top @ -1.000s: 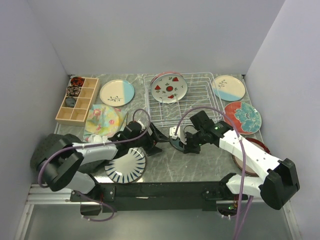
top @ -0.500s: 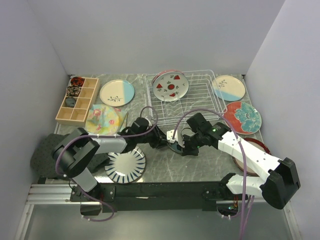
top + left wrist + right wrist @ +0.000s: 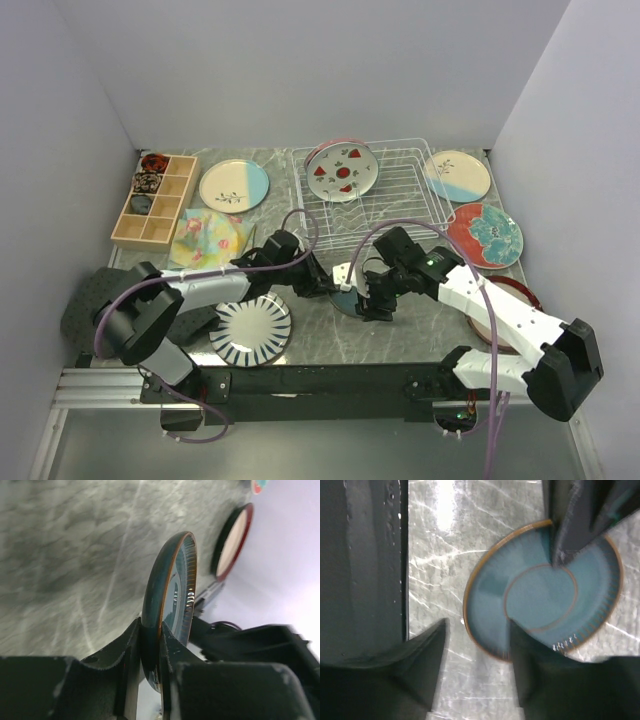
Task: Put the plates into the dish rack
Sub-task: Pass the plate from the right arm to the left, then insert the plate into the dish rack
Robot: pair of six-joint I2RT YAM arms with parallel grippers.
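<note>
L claw (image 3: 149, 641) clamped on rim of glossy, ribbed round teal plate (image 3: 172, 575); R claw (image 3: 476, 630) apart.

- A pale wooden box (image 3: 155, 203) split into compartments sits at the far left of the table, long side running away from me.
- Three small dark round pieces (image 3: 148, 182) fill its left-hand column; the far one shows some red.
- A floral patterned cloth (image 3: 208, 238) in yellow, pink and pale green lies crumpled just beside the box's near end.
- A dark grey mat (image 3: 78, 305) lies at the near left corner.
- The grey marbled tabletop (image 3: 420, 320) carries everything.
- Plain white walls (image 3: 300, 70) close in three sides.
</note>
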